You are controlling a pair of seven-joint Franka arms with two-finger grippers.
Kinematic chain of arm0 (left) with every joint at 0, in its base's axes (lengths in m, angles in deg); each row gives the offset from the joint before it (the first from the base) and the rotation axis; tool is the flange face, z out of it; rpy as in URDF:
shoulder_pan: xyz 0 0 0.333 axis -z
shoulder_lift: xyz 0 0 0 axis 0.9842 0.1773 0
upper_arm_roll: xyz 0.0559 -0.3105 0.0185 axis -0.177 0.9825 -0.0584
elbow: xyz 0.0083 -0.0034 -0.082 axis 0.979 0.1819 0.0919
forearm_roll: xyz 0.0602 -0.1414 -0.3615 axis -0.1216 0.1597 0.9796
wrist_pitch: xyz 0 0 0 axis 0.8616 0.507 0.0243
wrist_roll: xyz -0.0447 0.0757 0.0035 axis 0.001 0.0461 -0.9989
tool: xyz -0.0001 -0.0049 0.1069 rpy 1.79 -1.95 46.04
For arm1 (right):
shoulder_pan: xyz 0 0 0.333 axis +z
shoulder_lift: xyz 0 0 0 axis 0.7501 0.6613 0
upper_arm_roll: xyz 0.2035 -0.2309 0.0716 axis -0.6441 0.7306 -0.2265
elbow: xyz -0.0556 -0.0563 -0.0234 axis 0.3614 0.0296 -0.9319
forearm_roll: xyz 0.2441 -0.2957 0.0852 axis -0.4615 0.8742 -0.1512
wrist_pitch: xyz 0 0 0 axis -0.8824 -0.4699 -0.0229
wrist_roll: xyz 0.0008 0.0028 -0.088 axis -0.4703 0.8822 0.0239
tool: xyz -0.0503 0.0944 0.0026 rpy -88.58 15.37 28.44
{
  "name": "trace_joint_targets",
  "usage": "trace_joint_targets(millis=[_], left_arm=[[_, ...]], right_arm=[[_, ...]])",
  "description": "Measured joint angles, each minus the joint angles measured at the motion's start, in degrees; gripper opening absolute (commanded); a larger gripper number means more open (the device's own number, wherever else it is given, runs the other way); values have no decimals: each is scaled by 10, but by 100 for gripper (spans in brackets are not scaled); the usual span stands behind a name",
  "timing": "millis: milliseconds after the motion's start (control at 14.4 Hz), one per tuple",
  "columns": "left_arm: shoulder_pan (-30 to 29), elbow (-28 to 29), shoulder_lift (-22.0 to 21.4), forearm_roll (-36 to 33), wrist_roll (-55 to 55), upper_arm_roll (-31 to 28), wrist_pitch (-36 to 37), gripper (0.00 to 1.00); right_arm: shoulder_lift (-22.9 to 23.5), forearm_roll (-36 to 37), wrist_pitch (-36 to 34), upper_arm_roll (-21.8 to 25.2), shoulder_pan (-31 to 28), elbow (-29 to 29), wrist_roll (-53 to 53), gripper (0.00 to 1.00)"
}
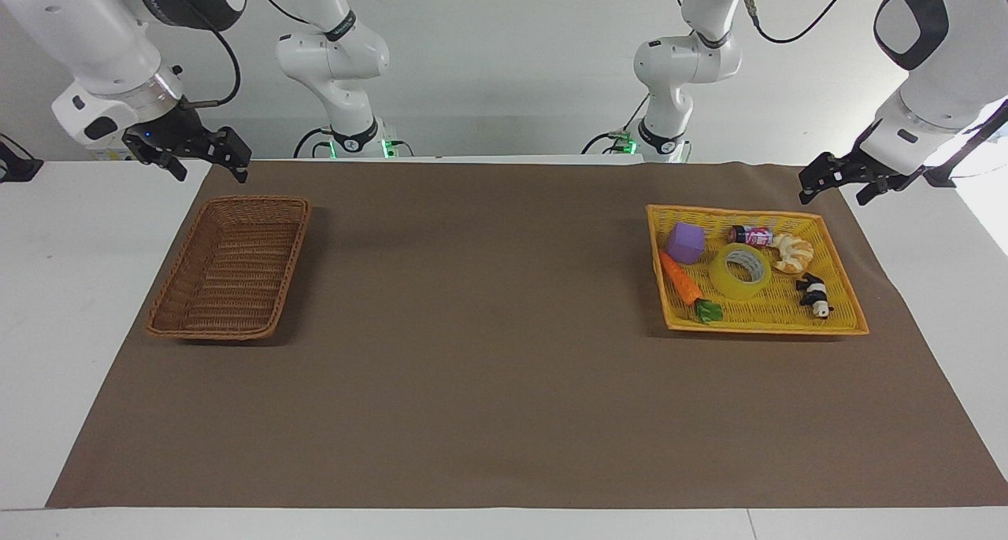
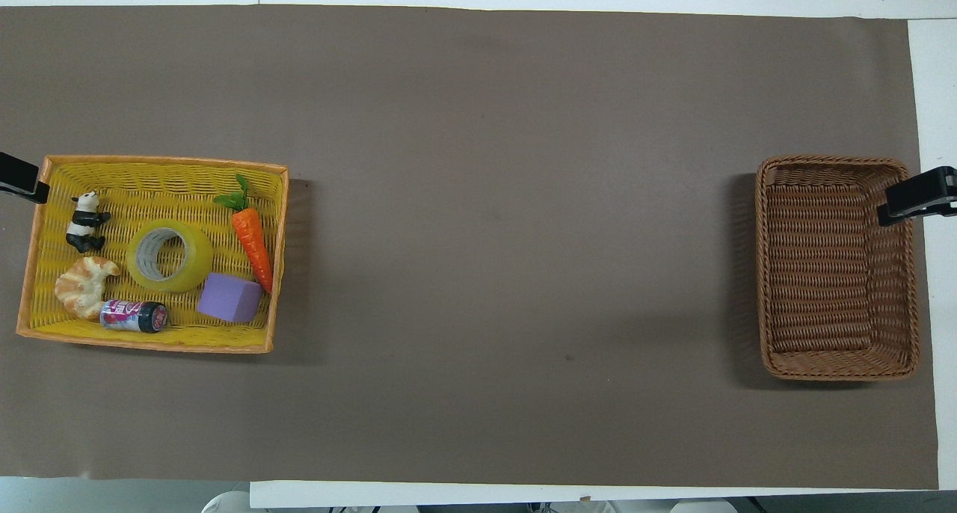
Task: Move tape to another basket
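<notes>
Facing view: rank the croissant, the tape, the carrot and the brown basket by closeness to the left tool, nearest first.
From the left tool, which is over the yellow tray's corner:
1. Croissant, in the tray, toward the left arm's end.
2. Tape, mid-tray.
3. Carrot, at the tray's edge toward the table's middle.
4. Brown basket, at the right arm's end of the table.

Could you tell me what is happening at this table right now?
Nothing is being handled yet. The tape lies in the yellow tray with some toys. The brown basket sits at the right arm's end. The left claw hangs by the tray, the right claw by the basket.
</notes>
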Motion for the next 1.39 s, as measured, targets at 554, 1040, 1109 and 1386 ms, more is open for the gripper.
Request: trace_joint_targets(millis=[554,1040,1109,1386], left_arm=[[-1,0,0,0,0,-1,0,100],[-2,10,-1,0,1,-1,-23,100],[-2,25,-4,0,3,-1,-46,100],[-6,171,-53,0,10,-2,-204,100]], right_arm=[[0,0,0,0,0,0,0,100],[0,0,0,0,0,0,0,100],[0,0,0,0,0,0,0,100],[0,0,0,0,0,0,0,100]])
